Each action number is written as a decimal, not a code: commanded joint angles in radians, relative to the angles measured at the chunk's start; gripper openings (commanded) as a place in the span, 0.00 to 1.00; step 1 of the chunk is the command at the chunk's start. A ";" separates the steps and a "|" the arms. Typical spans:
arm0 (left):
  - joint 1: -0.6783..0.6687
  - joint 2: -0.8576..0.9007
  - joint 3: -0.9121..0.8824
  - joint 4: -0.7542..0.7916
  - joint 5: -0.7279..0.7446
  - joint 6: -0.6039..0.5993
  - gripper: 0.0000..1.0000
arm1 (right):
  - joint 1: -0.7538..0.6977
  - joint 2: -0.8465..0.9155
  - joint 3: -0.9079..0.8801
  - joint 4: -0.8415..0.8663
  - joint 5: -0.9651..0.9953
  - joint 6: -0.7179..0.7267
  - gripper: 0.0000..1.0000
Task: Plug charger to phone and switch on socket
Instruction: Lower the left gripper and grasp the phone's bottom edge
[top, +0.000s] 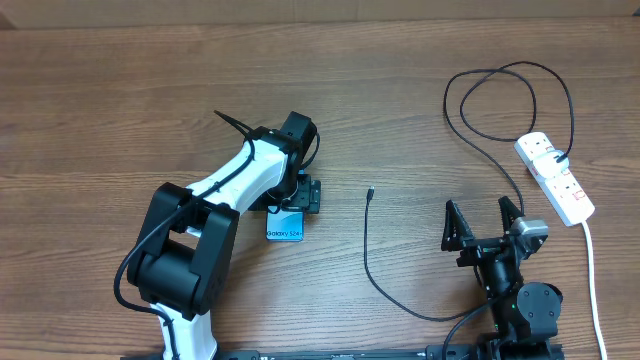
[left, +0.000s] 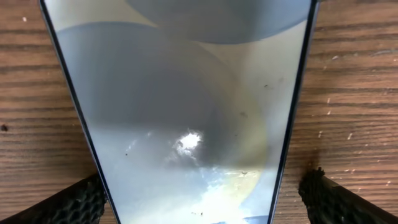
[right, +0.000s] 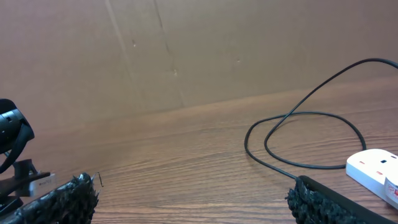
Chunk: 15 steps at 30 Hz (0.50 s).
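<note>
The phone (top: 285, 228) lies flat on the table, its light blue screen reading "Galaxy S24". It fills the left wrist view (left: 186, 93). My left gripper (top: 300, 197) is open and low over the phone, one finger on each side of it (left: 202, 186), with a gap at the right finger. The charger (top: 366, 255) is a thin black cable with its plug tip (top: 371, 190) free on the table, right of the phone. Its loops (right: 305, 140) lie near the socket (top: 556, 177), a white power strip at the right (right: 373, 168). My right gripper (top: 483, 222) is open and empty (right: 193, 193).
The socket's thick white cord (top: 592, 275) runs down the right edge of the wooden table (top: 120, 110). A brown cardboard wall (right: 186, 50) stands behind the table. The black cable passes close to the right arm's base (top: 525, 305).
</note>
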 joint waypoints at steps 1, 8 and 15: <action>-0.002 0.059 -0.015 0.025 -0.060 0.002 0.93 | -0.001 -0.009 -0.011 0.003 0.010 -0.005 1.00; 0.002 0.059 -0.015 0.024 -0.063 -0.034 0.90 | -0.001 -0.009 -0.011 0.003 0.010 -0.004 1.00; 0.016 0.059 -0.015 0.020 -0.062 -0.043 0.91 | -0.001 -0.009 -0.011 0.003 0.010 -0.004 1.00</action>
